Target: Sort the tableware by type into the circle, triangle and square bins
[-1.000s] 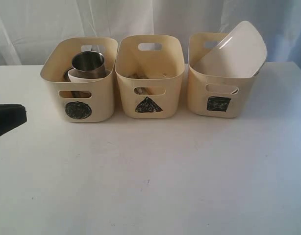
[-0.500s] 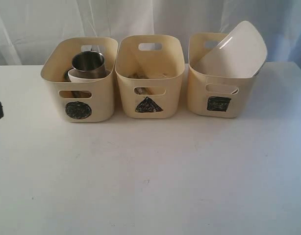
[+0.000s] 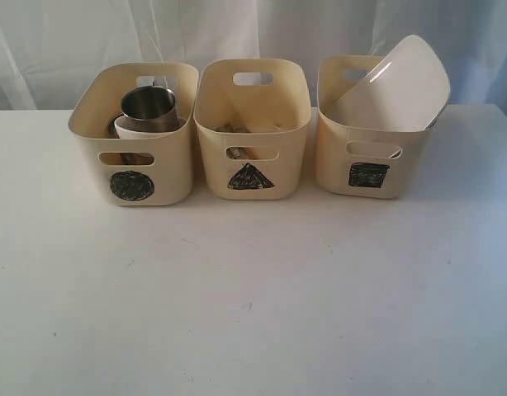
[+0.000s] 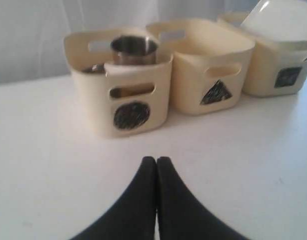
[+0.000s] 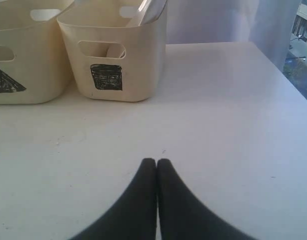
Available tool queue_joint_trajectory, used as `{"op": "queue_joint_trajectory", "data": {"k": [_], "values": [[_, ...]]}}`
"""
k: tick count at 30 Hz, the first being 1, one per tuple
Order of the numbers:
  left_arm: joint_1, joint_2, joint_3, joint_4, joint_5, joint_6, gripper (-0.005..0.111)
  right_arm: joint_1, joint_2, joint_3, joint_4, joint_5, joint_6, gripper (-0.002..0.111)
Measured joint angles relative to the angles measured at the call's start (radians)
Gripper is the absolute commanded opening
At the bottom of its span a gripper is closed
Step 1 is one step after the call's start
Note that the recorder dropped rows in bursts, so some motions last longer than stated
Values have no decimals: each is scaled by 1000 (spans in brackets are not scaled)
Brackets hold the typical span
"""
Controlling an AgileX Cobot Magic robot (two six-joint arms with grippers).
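Left wrist view: steel mug (image 4: 134, 49) well beyond left claw (image 4: 156, 160)

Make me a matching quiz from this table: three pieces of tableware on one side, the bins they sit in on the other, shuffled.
Column one:
1. steel mug
2. white square plate
3. wooden chopsticks

Column two:
A. triangle bin
B. circle bin
C. square bin

Pairs: 1-B, 2-C, 3-A.
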Motion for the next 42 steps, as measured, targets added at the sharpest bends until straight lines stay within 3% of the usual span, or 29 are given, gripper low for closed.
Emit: {"op": "queue_joint_trajectory", "data": {"k": [4, 6, 8, 21, 42], "values": [[28, 0, 4, 529, 94, -580, 0, 0, 0, 0, 0, 0, 0, 0], [44, 0, 4, 679, 160, -737, 0, 0, 0, 0, 0, 0, 0, 0], [54, 0, 4, 731, 200, -790, 0, 0, 0, 0, 0, 0, 0, 0], [117, -197, 170, 723, 179, -823, 0, 0, 0, 0, -2, 0, 0, 0], [117, -235, 177, 785, 96, -823, 0, 0, 0, 0, -2, 2, -2, 0]]}}
